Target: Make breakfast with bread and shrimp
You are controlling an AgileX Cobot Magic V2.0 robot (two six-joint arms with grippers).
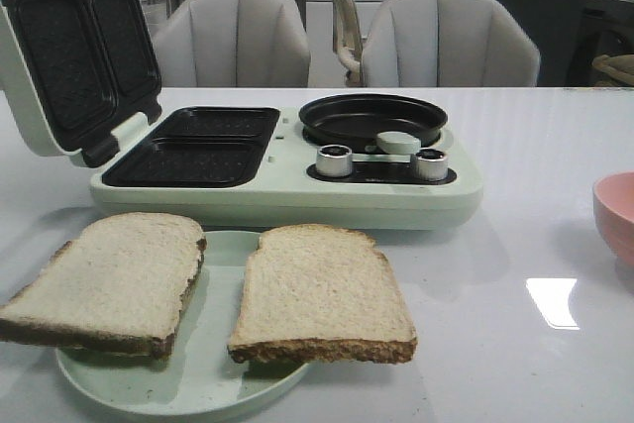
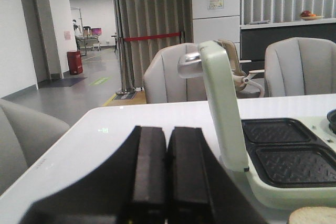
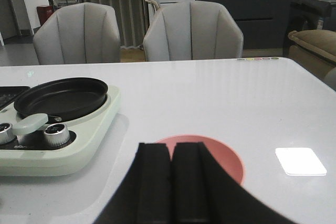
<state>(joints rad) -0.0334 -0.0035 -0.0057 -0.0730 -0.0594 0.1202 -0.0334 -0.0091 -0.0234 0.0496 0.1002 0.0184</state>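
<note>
Two bread slices, one on the left [image 1: 109, 279] and one on the right [image 1: 322, 294], lie side by side on a pale green plate [image 1: 203, 369] at the table's front. An edge of one slice shows in the left wrist view [image 2: 314, 215]. Behind them stands a pale green breakfast maker [image 1: 287, 160] with its lid [image 1: 74, 47] open, two dark sandwich plates [image 1: 193, 146] and a small black pan [image 1: 371, 118]. The shrimp are not visible. My left gripper [image 2: 168, 169] is shut and empty. My right gripper [image 3: 172, 179] is shut and empty, just before a pink bowl [image 3: 228, 158].
The pink bowl [image 1: 616, 215] stands at the table's right edge in the front view. Two silver knobs [image 1: 381, 160] and the small pan's pale green handle sit on the maker's front. Grey chairs [image 1: 347, 42] stand behind the table.
</note>
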